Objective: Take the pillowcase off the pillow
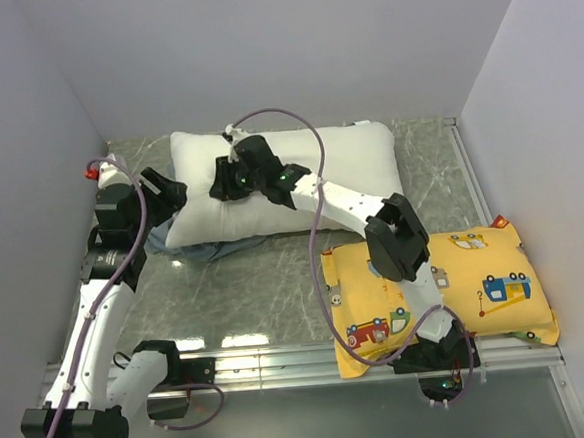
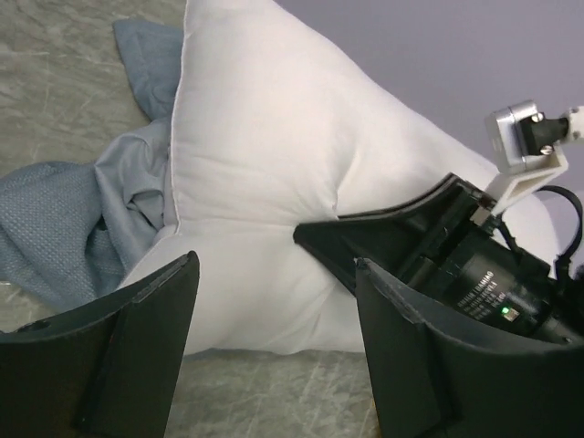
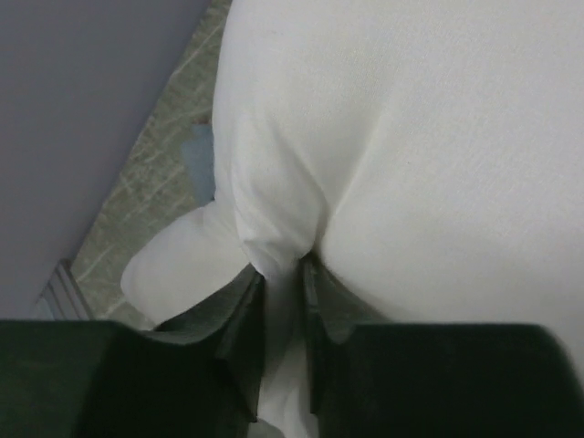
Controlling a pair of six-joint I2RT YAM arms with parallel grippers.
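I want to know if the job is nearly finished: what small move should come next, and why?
Probably open the right gripper and lift it off the pillow. Its jaws pinch a fold of bare white pillow, while the pillowcase lies crumpled beside the pillow's corner, no longer covering it. The left gripper hangs open, holding nothing.

Overhead looks down; wrists seemingly share pillow (image 1: 353,160).
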